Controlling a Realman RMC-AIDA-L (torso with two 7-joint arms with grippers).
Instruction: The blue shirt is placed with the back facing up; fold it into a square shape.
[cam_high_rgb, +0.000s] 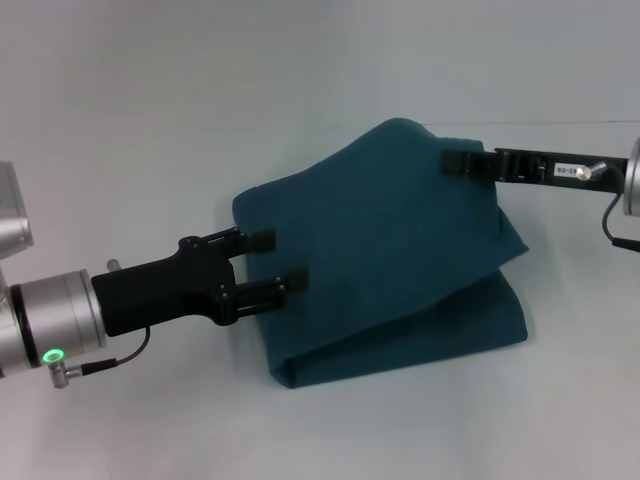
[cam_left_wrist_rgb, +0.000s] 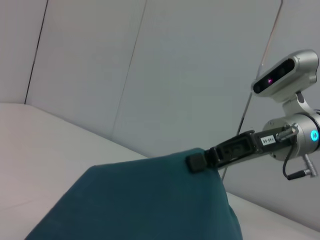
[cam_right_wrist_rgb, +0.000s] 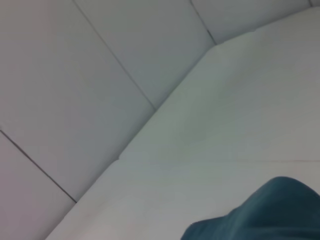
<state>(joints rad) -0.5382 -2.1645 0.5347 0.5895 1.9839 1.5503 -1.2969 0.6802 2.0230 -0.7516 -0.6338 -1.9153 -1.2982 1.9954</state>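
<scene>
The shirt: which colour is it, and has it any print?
Plain dark teal-blue shirt, no print; head view.

A small white label (cam_high_rgb: 571, 171) is sitting on the right end effector (cam_high_rgb: 452, 162), but its print is not readable.

Robot test lab, bare white tabletop (cam_high_rgb: 150, 120), plain pale wall panels (cam_right_wrist_rgb: 75, 75) behind, no household items

The blue shirt (cam_left_wrist_rgb: 145, 200) rises from the white table (cam_left_wrist_rgb: 35, 150) like a tent, its highest corner pinched by the right gripper (cam_left_wrist_rgb: 197, 161), whose black fingers close on the cloth there. That arm reaches in from the side, a silver wrist and a camera housing (cam_left_wrist_rgb: 287, 75) behind it. Pale wall panels (cam_left_wrist_rgb: 150, 65) stand beyond.
</scene>
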